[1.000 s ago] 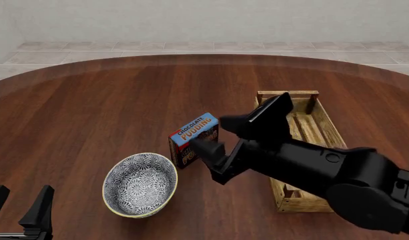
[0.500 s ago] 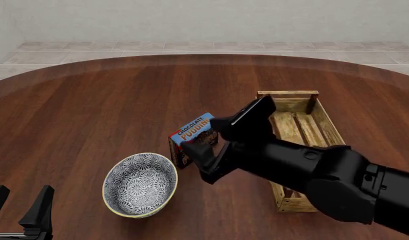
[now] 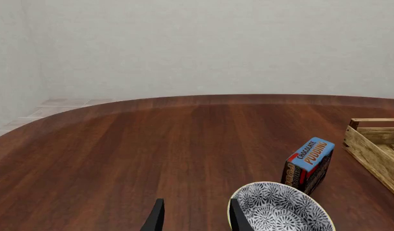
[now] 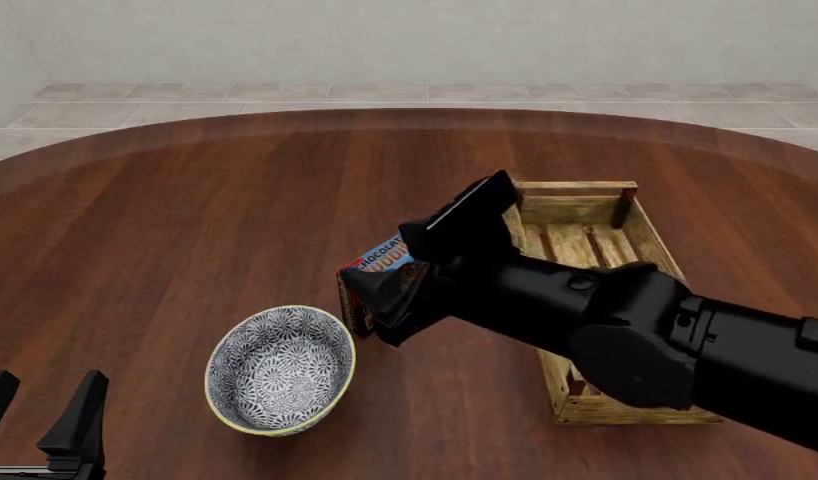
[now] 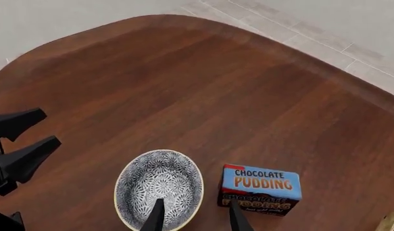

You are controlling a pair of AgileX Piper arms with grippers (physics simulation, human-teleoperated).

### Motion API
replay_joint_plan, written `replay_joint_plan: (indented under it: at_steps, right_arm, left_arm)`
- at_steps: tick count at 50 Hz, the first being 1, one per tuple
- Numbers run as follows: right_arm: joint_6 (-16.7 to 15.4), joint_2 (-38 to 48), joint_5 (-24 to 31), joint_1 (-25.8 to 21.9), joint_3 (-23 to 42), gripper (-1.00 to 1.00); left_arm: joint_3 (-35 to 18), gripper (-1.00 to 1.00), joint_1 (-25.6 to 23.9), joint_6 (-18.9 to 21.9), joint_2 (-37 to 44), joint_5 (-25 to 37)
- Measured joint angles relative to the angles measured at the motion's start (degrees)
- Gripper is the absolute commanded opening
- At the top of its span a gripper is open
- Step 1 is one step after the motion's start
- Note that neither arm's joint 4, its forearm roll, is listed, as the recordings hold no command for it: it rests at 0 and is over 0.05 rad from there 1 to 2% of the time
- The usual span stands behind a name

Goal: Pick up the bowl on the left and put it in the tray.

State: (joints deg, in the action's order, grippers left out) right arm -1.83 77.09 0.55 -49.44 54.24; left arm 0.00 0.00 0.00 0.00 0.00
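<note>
The bowl (image 4: 280, 368), blue-and-white patterned inside with a cream rim, sits upright on the table at the front left. In the wrist views the bowl (image 5: 160, 186) (image 3: 281, 211) is empty. The tray (image 4: 579, 188), a light slatted wood crate, lies to the right, partly covered by my right arm. My right gripper (image 4: 385, 300) hovers open above the gap between bowl and pudding box; its fingertips (image 5: 157, 215) frame the bowl's near rim with nothing held. My left gripper (image 4: 42, 418) stands open at the front left corner, apart from the bowl.
A blue chocolate pudding box (image 4: 378, 258) stands between bowl and tray, half hidden by my right arm; it shows whole in the right wrist view (image 5: 261, 188). The round dark wood table (image 4: 222, 200) stretches left and back. A tiled floor and a wall lie beyond.
My right arm has swung left and a little forward, from over the tray toward the bowl, now covering more of the pudding box. The left gripper, bowl and box have not moved.
</note>
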Motion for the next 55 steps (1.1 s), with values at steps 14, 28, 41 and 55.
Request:
replay_joint_plan:
  at_steps: [14, 28, 41, 55]
  right_arm:
    - [-0.7, 2.9, -0.8, 0.1, 1.0, 1.0]
    - [-1.3, 5.0, -2.2, 0.1, 1.2, 1.0]
    - [-2.0, 6.5, -3.3, -0.9, 0.7, 1.0]
    - [-1.8, 8.6, -4.5, -1.1, 0.6, 1.0]
  left_arm:
    - [0.0, 1.0, 0.0, 0.0, 0.0, 0.0]
    - [0.0, 1.0, 0.0, 0.0, 0.0, 0.0]
    - [0.0, 1.0, 0.0, 0.0, 0.0, 0.0]
    - [0.0, 1.0, 0.0, 0.0, 0.0, 0.0]
